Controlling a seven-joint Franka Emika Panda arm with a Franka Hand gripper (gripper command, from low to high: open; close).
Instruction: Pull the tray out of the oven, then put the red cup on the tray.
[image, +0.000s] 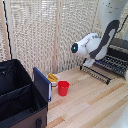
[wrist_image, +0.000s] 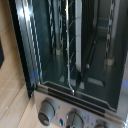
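This looks like a robot test bench in a lab, arranged as a small kitchen; a white robot arm (image: 95, 42) works over a light wooden table (image: 95, 107); a woven screen (image: 35, 35) closes the back; a countertop oven (wrist_image: 75, 60) with round knobs (wrist_image: 48, 110) stands there.

Open oven (wrist_image: 75, 55) interior, wire tray (wrist_image: 70, 45) bars inside, round control knobs (wrist_image: 48, 111), wooden surface (wrist_image: 12, 95) beside
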